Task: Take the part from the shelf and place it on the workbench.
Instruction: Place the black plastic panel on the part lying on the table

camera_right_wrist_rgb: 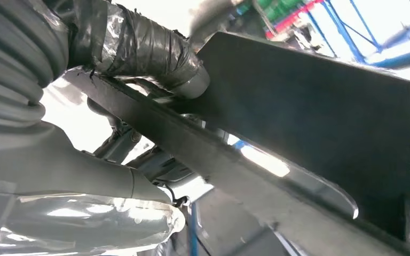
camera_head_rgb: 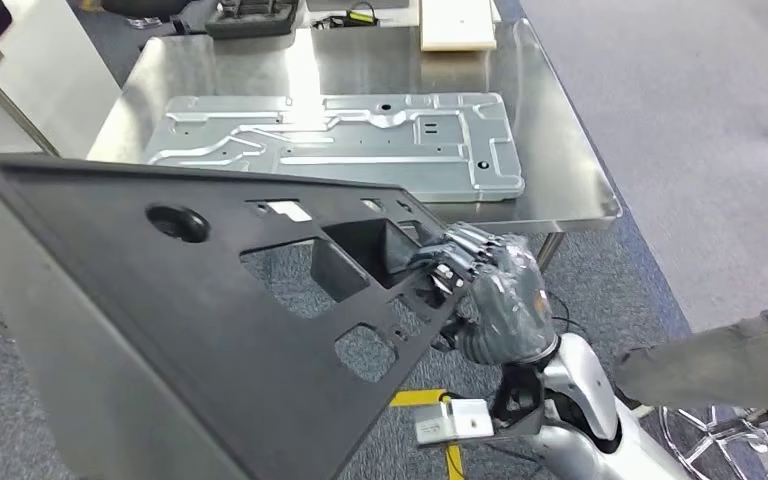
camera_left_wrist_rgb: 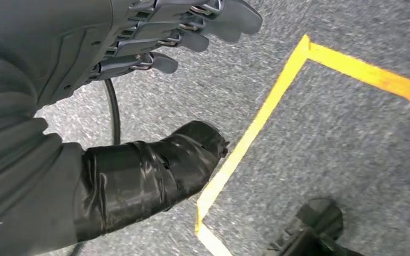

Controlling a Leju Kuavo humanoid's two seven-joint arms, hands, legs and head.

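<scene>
While the right robot hand (camera_head_rgb: 485, 285) is gripping the black panel (camera_head_rgb: 210, 300) by a cutout, we are seeing its long axis slanting short of the steel worktop (camera_head_rgb: 560, 150); the left robot hand (camera_left_wrist_rgb: 155, 42) is hanging empty, fingers apart.

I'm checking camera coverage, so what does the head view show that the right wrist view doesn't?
Head view alone: the steel workbench with a stamped metal panel lying on it, the grey carpet, and a person's trouser leg at the right edge. Right wrist view alone: the taped thumb pressed against the part's edge. Both: the right hand gripping the black plastic part.
</scene>
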